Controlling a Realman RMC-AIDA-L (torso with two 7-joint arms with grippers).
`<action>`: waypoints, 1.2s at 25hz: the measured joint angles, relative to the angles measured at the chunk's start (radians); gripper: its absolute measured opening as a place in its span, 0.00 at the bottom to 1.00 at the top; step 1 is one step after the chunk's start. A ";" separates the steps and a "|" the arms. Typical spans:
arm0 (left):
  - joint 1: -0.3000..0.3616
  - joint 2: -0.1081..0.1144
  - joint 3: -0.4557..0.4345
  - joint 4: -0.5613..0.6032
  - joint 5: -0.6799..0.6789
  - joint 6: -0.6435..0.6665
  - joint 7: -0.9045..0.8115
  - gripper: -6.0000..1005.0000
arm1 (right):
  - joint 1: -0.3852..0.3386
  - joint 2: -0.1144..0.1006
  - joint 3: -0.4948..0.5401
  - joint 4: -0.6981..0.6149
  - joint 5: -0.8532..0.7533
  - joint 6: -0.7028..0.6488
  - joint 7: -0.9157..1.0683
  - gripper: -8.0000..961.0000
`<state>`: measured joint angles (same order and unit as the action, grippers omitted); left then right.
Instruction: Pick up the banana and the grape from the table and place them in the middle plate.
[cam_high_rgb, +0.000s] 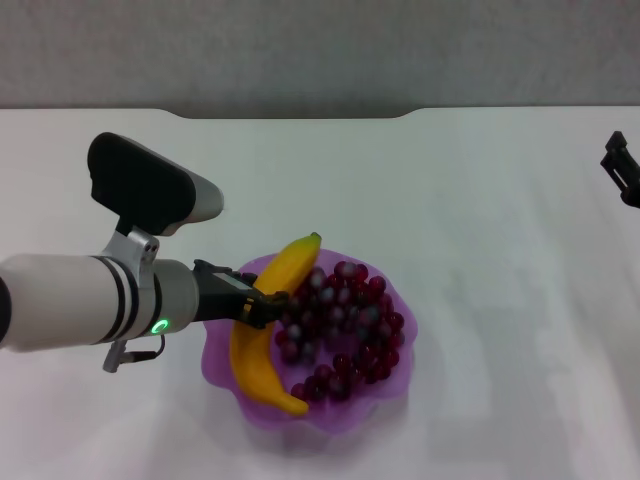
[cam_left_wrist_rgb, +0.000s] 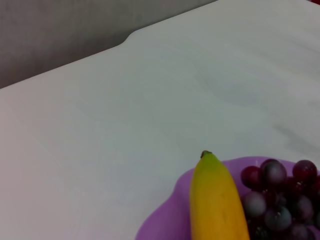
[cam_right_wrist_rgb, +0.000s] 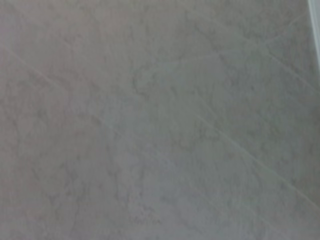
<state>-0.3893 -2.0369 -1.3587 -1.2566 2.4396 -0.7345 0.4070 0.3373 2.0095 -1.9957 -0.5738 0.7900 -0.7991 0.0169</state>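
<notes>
The purple middle plate (cam_high_rgb: 395, 385) sits on the white table (cam_high_rgb: 450, 200) in front of me. The dark red grape bunch (cam_high_rgb: 345, 330) lies inside it, filling its right side. The yellow banana (cam_high_rgb: 258, 360) lies along the plate's left side, its stem tip (cam_high_rgb: 314, 238) over the far rim. My left gripper (cam_high_rgb: 262, 305) reaches in from the left and is shut on the banana's upper half. In the left wrist view the banana (cam_left_wrist_rgb: 215, 200), the grapes (cam_left_wrist_rgb: 280, 200) and the plate rim (cam_left_wrist_rgb: 160, 225) show close up. My right gripper (cam_high_rgb: 622, 168) is parked at the far right edge.
The table's far edge has a rounded notch (cam_high_rgb: 300, 112), with a grey surface beyond it. Bare white tabletop surrounds the plate on all sides. The right wrist view shows only a grey marbled surface.
</notes>
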 joint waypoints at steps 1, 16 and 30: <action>-0.002 0.000 0.004 -0.002 0.002 0.000 -0.003 0.61 | 0.000 0.000 0.000 0.000 0.000 0.000 0.000 0.93; -0.007 0.000 0.016 0.008 0.007 0.096 -0.016 0.85 | 0.002 0.000 0.000 0.000 0.000 0.000 0.000 0.93; 0.049 -0.001 0.019 0.064 0.005 0.439 -0.014 0.90 | 0.005 0.000 0.000 0.000 0.000 0.000 -0.004 0.93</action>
<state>-0.3399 -2.0374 -1.3393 -1.1925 2.4448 -0.2952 0.3935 0.3419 2.0095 -1.9957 -0.5737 0.7900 -0.7991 0.0128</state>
